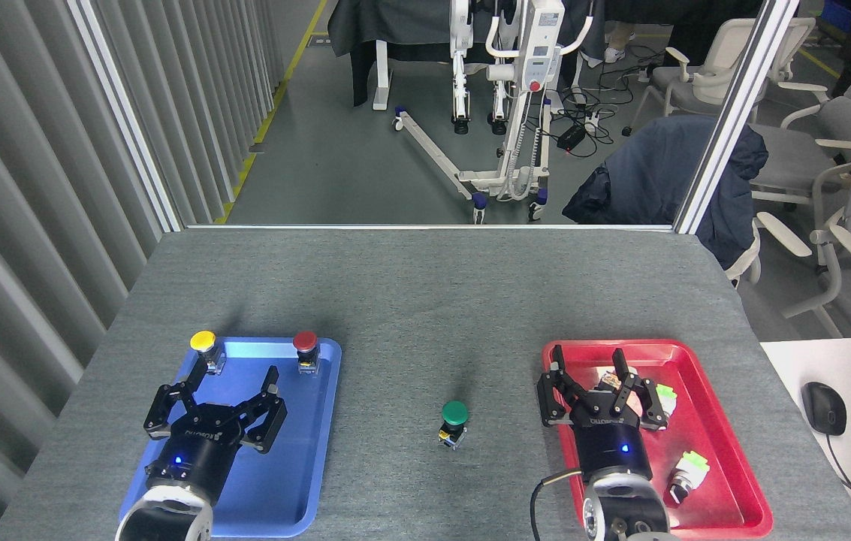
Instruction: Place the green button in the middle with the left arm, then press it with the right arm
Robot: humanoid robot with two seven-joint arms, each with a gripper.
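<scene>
The green button [454, 421] stands upright and alone on the bare grey tabletop, in the middle [425, 361] between the two trays. My left gripper [233, 373] hovers open over the blue tray [320, 451], far to the button's left, holding nothing. Over the red tray [725, 421], to the button's right, my right gripper [588, 359] is open and empty, a clear gap away from the button.
A yellow button [203, 347] and a red button [306, 348] stand at the blue tray's far edge. Several switches, some light-green-topped [688, 469], lie in the red tray, partly hidden by my right arm. A mouse [823, 407] rests on a white surface at right.
</scene>
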